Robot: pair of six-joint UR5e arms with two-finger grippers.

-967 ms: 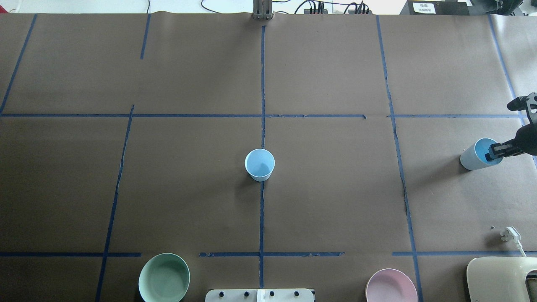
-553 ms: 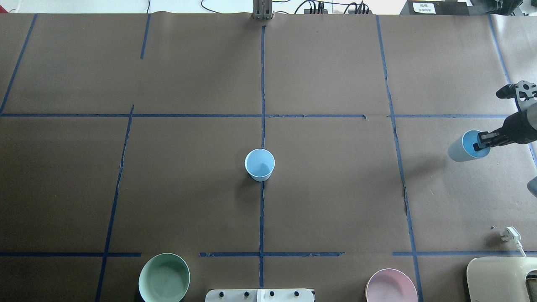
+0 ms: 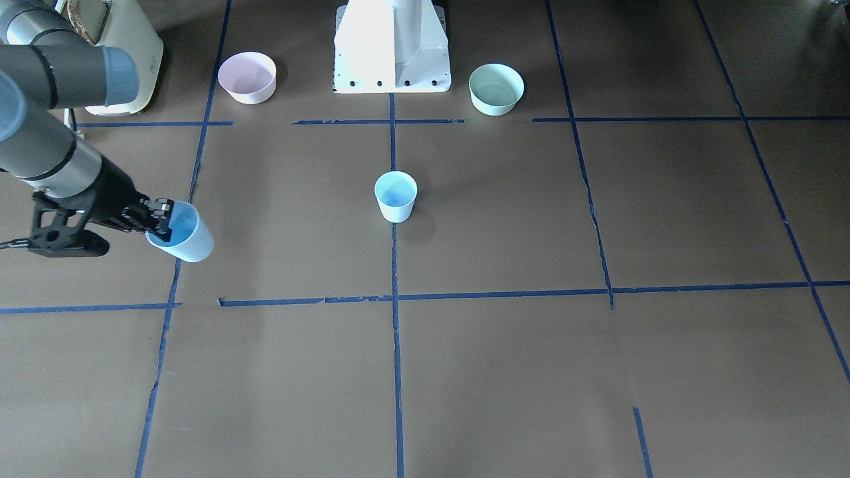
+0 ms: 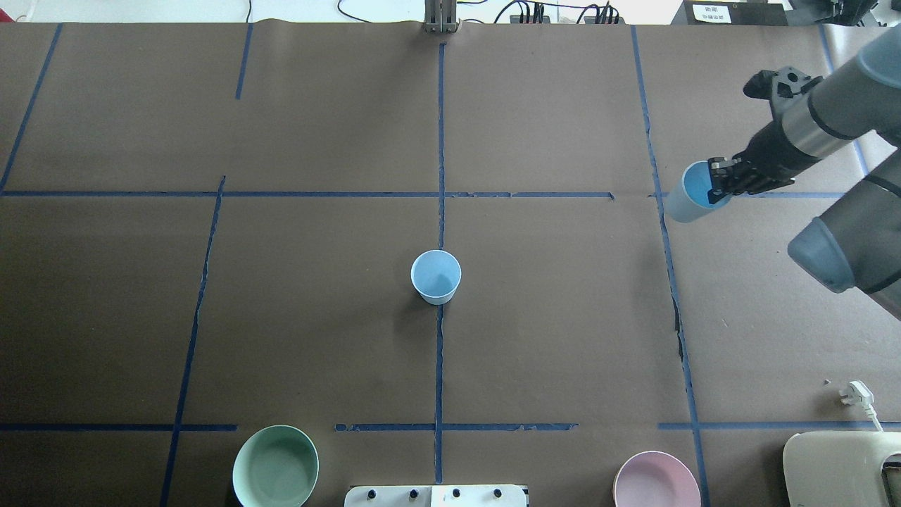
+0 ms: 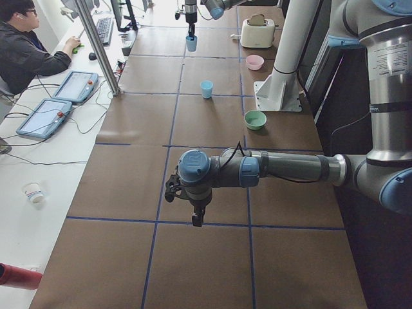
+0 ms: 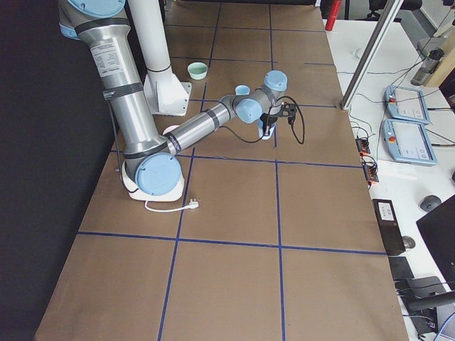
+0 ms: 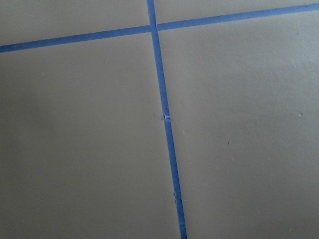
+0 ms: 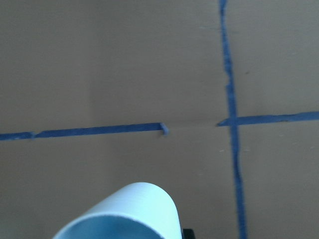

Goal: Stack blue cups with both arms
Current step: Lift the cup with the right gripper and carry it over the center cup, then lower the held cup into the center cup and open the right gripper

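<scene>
Moved since the earlier overhead frames: right arm (image 4: 809, 134) and held cup (image 4: 678, 205), both further from the robot base and inward from the surface's right edge, toward the middle.

Item 1, right jaws. Clamped on the rim of the held cup (image 3: 192, 244), one finger inside the mouth and one outside. The cup is tilted, its mouth turned toward the arm and its bottom pointing away. The right wrist view shows its pale wall (image 8: 132, 211) and part of its open mouth just ahead of the jaws, over a tape crossing.

Item 2, centre cup (image 4: 436, 276). Upright on the surface (image 4: 317, 317), on the middle blue tape line. Well apart from the right jaws, on their left side and nearer the base. Nothing touches it.

Item 3, left jaws. Seen only in the left side view, at the end of the left arm (image 5: 283, 168), pointing down over the surface. Whether they are wide or narrow cannot be told. The left wrist view shows only brown paper and a tape crossing below them. The centre cup (image 5: 206, 89) is well apart from them.

Item 4, mint-green bowl (image 4: 275, 466) and pink bowl (image 4: 656, 480). They sit either side of the white base block (image 3: 392, 46), well apart from both sets of jaws.

Item 5, cream appliance (image 4: 838, 465). It stands at the surface's corner, on the base side of the right jaws and well apart.
</scene>
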